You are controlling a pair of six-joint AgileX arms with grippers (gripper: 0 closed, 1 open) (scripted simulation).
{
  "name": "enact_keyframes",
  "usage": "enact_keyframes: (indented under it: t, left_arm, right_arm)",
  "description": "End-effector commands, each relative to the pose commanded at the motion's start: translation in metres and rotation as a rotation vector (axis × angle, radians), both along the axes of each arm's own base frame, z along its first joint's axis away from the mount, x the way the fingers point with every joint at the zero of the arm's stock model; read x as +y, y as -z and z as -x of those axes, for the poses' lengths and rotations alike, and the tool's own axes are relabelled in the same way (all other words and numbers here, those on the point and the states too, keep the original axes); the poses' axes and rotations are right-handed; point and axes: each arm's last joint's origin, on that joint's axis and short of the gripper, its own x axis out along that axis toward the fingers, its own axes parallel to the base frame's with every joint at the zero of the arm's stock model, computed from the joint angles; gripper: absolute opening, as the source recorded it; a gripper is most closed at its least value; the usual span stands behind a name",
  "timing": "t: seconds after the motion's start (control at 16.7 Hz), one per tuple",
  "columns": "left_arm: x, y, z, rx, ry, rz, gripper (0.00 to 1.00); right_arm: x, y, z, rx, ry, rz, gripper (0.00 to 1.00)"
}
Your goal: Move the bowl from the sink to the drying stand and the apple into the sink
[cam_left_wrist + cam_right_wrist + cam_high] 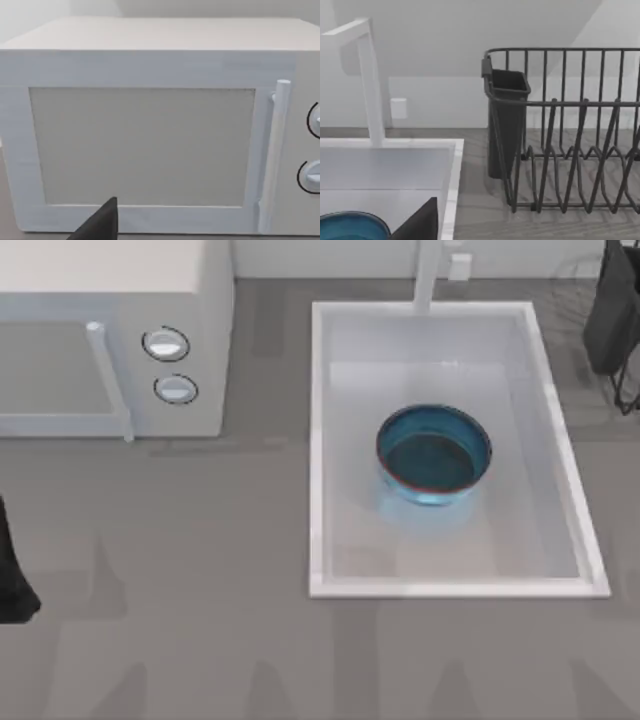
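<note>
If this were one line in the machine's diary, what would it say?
glossy blue bowl: upright in white sink | grey wire drying stand: bare | left arm: parked table's left | right arm: far right

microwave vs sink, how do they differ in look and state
The white box-shaped microwave stands at the table's left, closed, with a bar handle and two round knobs; the white rectangular sink lies right of it as an open basin.

The microwave's door hides its inside; the sink's pale floor shows, with the glossy blue round bowl upright in it.

The sink has a tap post; the microwave has none.

Both are white and rectangular.
</note>
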Motion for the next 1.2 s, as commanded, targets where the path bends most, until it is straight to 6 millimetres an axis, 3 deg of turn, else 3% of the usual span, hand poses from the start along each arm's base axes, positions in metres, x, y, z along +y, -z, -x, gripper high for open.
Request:
enact_keyframes:
  t: [0.3, 0.48, 0.66, 0.78, 0.96, 1.2]
  left_arm:
    - [0.0, 0.0, 0.0, 0.0, 0.0, 0.0, 1.0]
    - [0.0, 0.0, 0.0, 0.0, 0.0, 0.0, 1.0]
    - [0.0, 0.0, 0.0, 0.0, 0.0, 0.0, 1.0]
    - [0.0, 0.0, 0.0, 0.0, 0.0, 0.0, 1.0]
    - [0.0, 0.0, 0.0, 0.0, 0.0, 0.0, 1.0]
    - [0.0, 0.0, 0.0, 0.0, 0.0, 0.0, 1.0]
  right_arm:
    - [0.0, -0.013, 0.0, 0.017, 0.003, -0.002, 1.0]
    - [0.003, -0.046, -0.006, 0.074, -0.004, -0.01, 1.0]
    - [0.008, -0.087, -0.026, 0.196, -0.03, -0.026, 1.0]
    - [0.015, -0.112, -0.05, 0.314, -0.055, -0.043, 1.0]
    - [0.033, -0.135, -0.103, 0.542, -0.097, -0.072, 1.0]
    - [0.073, -0.13, -0.189, 0.896, -0.126, -0.099, 1.0]
